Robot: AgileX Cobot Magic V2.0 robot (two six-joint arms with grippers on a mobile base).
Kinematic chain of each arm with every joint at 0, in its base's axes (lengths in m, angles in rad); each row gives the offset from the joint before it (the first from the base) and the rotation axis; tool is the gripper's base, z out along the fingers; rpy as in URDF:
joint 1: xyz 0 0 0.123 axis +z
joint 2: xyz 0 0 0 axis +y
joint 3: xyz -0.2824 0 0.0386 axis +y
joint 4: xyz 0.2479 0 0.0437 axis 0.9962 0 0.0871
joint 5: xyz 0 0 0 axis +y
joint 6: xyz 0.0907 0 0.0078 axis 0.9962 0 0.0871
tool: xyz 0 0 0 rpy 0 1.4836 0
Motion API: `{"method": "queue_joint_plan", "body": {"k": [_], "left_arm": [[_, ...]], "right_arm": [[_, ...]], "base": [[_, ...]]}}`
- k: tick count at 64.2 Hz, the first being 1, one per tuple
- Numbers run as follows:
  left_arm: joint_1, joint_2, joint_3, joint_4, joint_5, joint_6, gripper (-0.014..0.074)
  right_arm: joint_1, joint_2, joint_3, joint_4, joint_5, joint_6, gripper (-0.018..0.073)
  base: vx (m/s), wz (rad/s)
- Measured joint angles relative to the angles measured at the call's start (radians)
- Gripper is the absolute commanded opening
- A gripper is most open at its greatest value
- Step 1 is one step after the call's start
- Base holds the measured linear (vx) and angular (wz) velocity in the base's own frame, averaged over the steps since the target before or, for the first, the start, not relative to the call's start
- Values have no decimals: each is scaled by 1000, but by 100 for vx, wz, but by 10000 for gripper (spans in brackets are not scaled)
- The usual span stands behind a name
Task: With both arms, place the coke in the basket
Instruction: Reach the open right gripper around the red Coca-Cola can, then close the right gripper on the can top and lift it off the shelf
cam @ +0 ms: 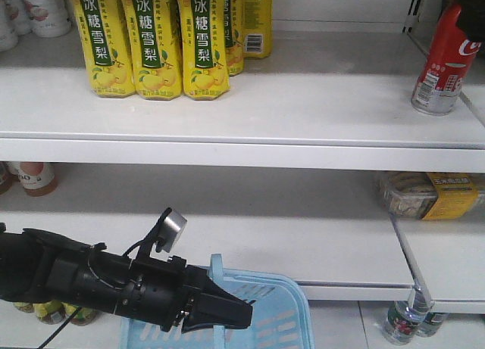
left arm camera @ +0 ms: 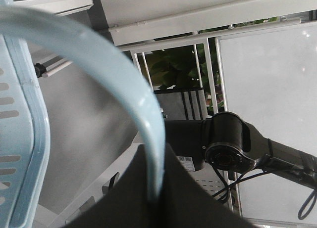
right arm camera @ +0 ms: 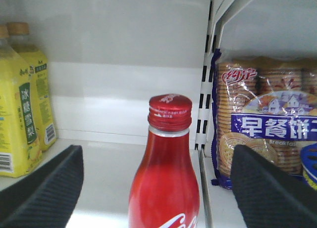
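Observation:
The coke (cam: 443, 61) is a red bottle-shaped can with a silver-grey base, standing at the right end of the upper shelf. In the right wrist view the coke (right arm camera: 166, 173) fills the lower centre with its red cap on. My right gripper (right arm camera: 158, 159) is open, with one black finger (right arm camera: 49, 188) on each side of the coke and clear gaps between. The light blue basket (cam: 280, 319) hangs low in the front view. My left gripper (cam: 227, 311) is shut on its raised handle (cam: 217, 277). In the left wrist view the handle (left arm camera: 124, 84) runs down between the closed jaws.
Yellow pear-drink bottles (cam: 151, 38) stand at the upper shelf's left. A biscuit packet (right arm camera: 267, 124) sits past the shelf divider (right arm camera: 205, 89), right of the coke. A snack pack (cam: 432, 194) lies on the middle shelf, and small bottles (cam: 402, 322) stand at the lower right.

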Motion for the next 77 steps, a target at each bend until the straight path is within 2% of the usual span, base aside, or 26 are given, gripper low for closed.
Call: {"method": "queue_joint_plan", "body": {"k": [22, 34, 41, 47, 54, 77], "left_arm": [[0, 0, 0, 0, 0, 0, -6], [0, 0, 0, 0, 0, 0, -6], [0, 0, 0, 0, 0, 0, -6], [0, 0, 0, 0, 0, 0, -6], [0, 0, 0, 0, 0, 0, -6], [0, 0, 0, 0, 0, 0, -6]], "right_arm": [[0, 82, 0, 0, -91, 2, 589], [0, 143, -25, 0, -129, 2, 538], [0, 179, -74, 0, -113, 2, 429], [0, 197, -106, 0, -74, 3, 242], [-2, 205, -116, 8, -54, 4, -18], [-3, 136, -87, 25, -4, 3, -10]], "base": [[0, 0], [0, 0], [0, 0], [0, 0], [0, 0], [0, 0]]}}
